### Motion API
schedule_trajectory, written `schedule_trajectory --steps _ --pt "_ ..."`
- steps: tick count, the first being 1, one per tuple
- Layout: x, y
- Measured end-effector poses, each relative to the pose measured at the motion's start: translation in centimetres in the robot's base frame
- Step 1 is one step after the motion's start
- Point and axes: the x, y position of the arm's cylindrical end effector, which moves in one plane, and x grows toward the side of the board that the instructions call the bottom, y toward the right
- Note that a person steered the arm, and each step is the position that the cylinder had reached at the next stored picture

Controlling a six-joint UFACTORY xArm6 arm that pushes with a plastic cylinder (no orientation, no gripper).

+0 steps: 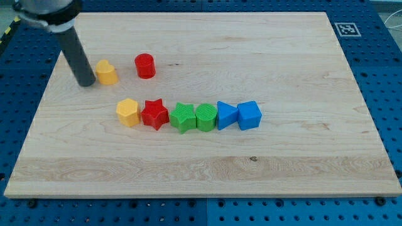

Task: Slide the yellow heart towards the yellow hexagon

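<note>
— Although it is small, how is the yellow heart (107, 73) expected to handle, and where is it found?

— It is found in the upper left part of the wooden board (282, 56), just to the view's left of the red cylinder (145, 65). It is judged to be a light, rigid plastic block that should slide easily over smooth wood and may spin if it is pushed off-centre. Nothing can be gripped, since no gripper is fitted; contact is to be made on a side face only.

— Which face is to be taken?

— The yellow hexagon (127, 112) lies below the heart and slightly to the view's right, so the upper left flank is judged the proper face. My tip (85, 83) is seen touching or very nearly touching the heart's left side, at the view's left of it; whether contact is actually made cannot be told.

— What else is laid out beyond these?

— A row is formed from the hexagon rightwards: a red star (154, 114), a green star-like block (183, 117), a green rounded block (205, 117), a blue triangular block (226, 115) and a blue cube (249, 115), each touching or just beside its neighbour.

— Are any containers present?

— None is seen; every block rests directly on the board.
</note>
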Motion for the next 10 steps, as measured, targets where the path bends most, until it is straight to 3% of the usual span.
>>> schedule_trajectory --steps 1,2,4,6,9,10 --pt "3.5 -0.1" --pt "3.7 -1.7" --pt "-1.3 -2.3" --pt "-5.0 1.7" --pt "-2.1 2.2" --pt "-5.1 2.2"
